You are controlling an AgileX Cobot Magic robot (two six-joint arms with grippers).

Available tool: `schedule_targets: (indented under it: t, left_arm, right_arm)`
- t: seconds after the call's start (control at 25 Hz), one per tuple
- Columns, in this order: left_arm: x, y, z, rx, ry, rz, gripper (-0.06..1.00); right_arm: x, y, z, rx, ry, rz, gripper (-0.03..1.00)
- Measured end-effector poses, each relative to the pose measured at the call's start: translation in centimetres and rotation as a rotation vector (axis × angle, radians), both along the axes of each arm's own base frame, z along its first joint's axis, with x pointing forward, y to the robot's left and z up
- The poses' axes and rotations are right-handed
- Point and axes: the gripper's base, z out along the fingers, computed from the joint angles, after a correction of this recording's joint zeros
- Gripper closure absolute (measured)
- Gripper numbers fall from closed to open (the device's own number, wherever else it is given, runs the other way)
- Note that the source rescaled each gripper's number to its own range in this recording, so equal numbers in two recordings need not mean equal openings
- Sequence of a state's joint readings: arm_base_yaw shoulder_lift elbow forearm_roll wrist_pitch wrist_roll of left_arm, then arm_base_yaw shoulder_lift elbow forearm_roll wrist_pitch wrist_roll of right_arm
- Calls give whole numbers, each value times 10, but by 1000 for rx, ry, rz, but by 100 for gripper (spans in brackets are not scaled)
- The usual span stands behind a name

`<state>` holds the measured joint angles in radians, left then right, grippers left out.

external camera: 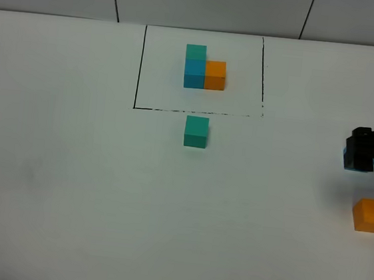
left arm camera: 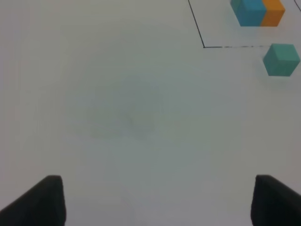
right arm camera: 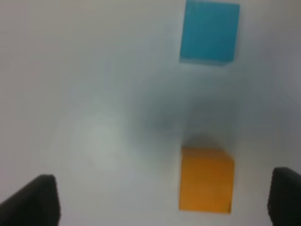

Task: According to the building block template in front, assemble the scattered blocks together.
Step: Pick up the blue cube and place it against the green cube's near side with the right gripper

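The building block template (external camera: 205, 72) is an L of teal, blue and orange cubes inside a thin black rectangle at the back centre. A loose teal cube (external camera: 196, 132) sits just in front of the frame; it also shows in the left wrist view (left arm camera: 281, 60). A loose orange cube (external camera: 372, 215) lies at the right edge. A loose blue cube (right arm camera: 209, 32) lies beyond the orange cube (right arm camera: 206, 179) in the right wrist view. My right gripper (external camera: 361, 150) hovers over the blue cube, open and empty (right arm camera: 160, 202). My left gripper (left arm camera: 155, 202) is open and empty over bare table.
The white table (external camera: 75, 188) runs to a wall at the back. The black frame line (left arm camera: 221, 46) shows in the left wrist view near the template's blue and orange cubes (left arm camera: 258, 12).
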<state>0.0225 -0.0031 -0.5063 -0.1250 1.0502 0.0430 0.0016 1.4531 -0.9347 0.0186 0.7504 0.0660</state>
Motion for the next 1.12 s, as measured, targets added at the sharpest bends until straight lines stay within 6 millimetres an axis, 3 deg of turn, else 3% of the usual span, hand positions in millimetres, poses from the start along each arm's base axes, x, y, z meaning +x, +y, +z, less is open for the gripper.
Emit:
schedule_targets:
  t: [0.2, 0.48, 0.64, 1.12]
  left_arm:
    - [0, 0, 0, 0, 0, 0, 13]
    - [0, 0, 0, 0, 0, 0, 13]
    - [0, 0, 0, 0, 0, 0, 13]
    - [0, 0, 0, 0, 0, 0, 13]
  right_arm:
    - [47, -7, -14, -97, 28, 47, 19]
    - [91, -22, -34, -105, 92, 27, 19]
    - [97, -30, -50, -89, 146, 18, 19]
    - [102, -30, -80, -66, 216, 35, 19]
